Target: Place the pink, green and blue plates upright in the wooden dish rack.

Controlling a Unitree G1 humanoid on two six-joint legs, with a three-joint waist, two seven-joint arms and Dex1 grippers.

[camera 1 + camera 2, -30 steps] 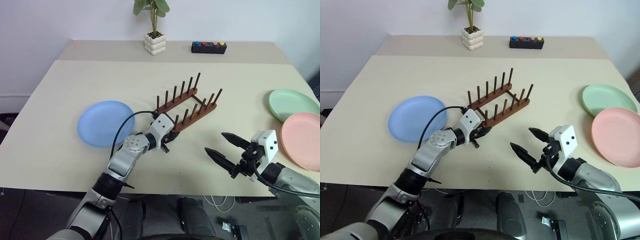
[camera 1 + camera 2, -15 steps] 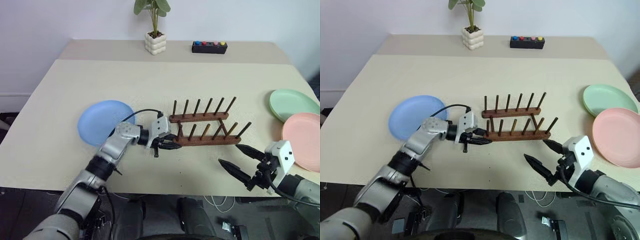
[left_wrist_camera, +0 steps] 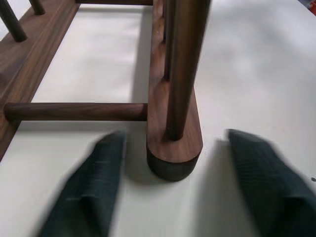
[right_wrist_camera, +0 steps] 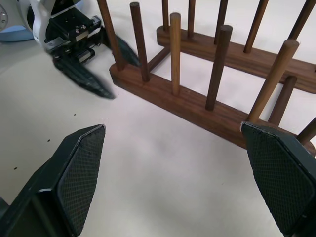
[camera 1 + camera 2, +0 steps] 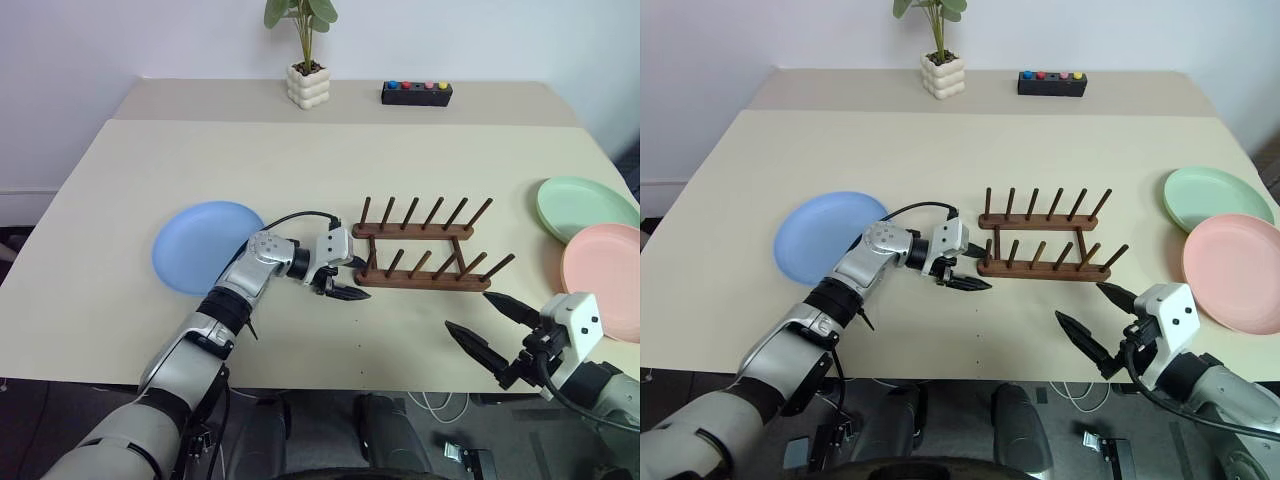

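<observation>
Here, in the head views, the rack (image 5: 425,255) stands on the desk (image 5: 330,160) with its rails running left to right; the left pincer (image 5: 350,278) is at the rack's left end, jaws spread either side of the near rail's tip, gripping nothing. The blue plate (image 5: 200,245) lies flat further left, the green plate (image 5: 585,205) and pink plate (image 5: 605,265) flat at the right. The left wrist view shows that rail end between the parted fingers (image 3: 89,192), untouched. In the right wrist view the right pincer (image 4: 177,177) gapes wide, empty, near the rack's front rail.
</observation>
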